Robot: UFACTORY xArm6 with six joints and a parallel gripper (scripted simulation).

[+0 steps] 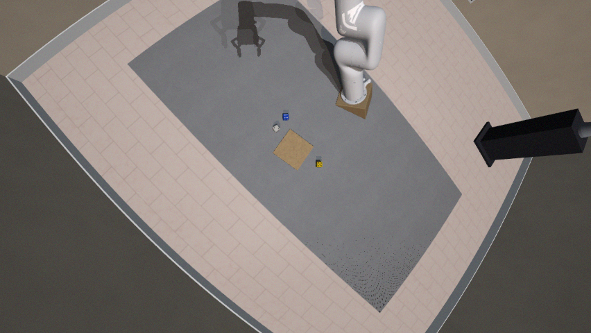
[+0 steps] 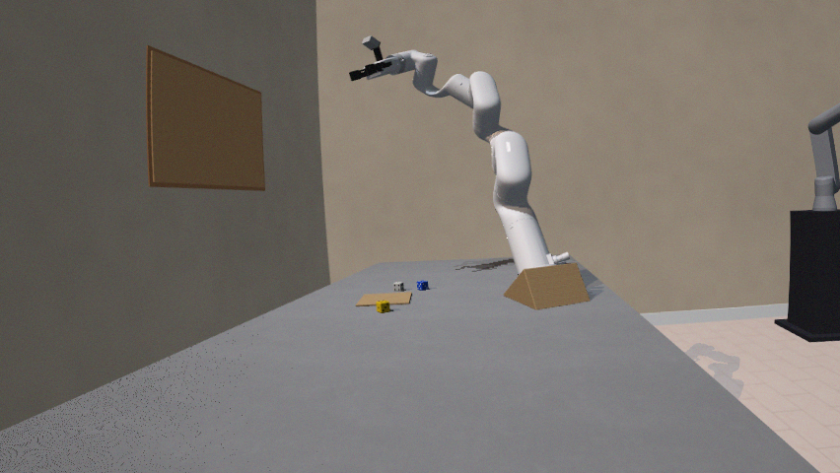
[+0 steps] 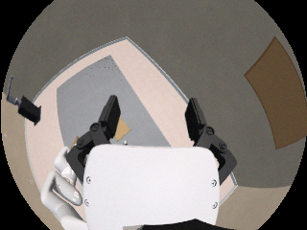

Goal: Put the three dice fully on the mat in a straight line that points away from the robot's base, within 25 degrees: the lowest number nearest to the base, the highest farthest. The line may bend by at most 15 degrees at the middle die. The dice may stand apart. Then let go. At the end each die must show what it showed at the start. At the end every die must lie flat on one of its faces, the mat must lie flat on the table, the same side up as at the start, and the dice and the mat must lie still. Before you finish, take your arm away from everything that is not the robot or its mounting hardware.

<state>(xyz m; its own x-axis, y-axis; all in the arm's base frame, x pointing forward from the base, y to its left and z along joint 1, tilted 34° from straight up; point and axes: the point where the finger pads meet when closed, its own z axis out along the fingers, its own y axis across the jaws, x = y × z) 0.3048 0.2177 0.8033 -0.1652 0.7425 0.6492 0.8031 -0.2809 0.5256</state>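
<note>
The tan square mat (image 1: pixel 293 149) (image 2: pixel 382 300) (image 3: pixel 123 130) lies flat on the grey table with nothing on it. A blue die (image 1: pixel 285 116) (image 2: pixel 422 285) and a white die (image 1: pixel 276 128) (image 2: pixel 398 286) (image 3: pixel 125 142) rest on the table just beyond one corner of the mat. A yellow die (image 1: pixel 319 164) (image 2: pixel 383 306) rests beside the mat on the opposite side. Its top seems to show five; blue seems to show two rows of pips; white's number is too small to read. My gripper (image 3: pixel 153 103) is open and empty, high above the table, far from the dice.
The arm's base stands on a wooden wedge block (image 1: pixel 351 110) (image 2: pixel 561 286) at the table's edge. A brown board (image 2: pixel 205 123) (image 3: pixel 283 96) hangs on the wall. A black pedestal (image 1: pixel 533 136) (image 2: pixel 813 276) (image 3: pixel 30 110) stands off the table.
</note>
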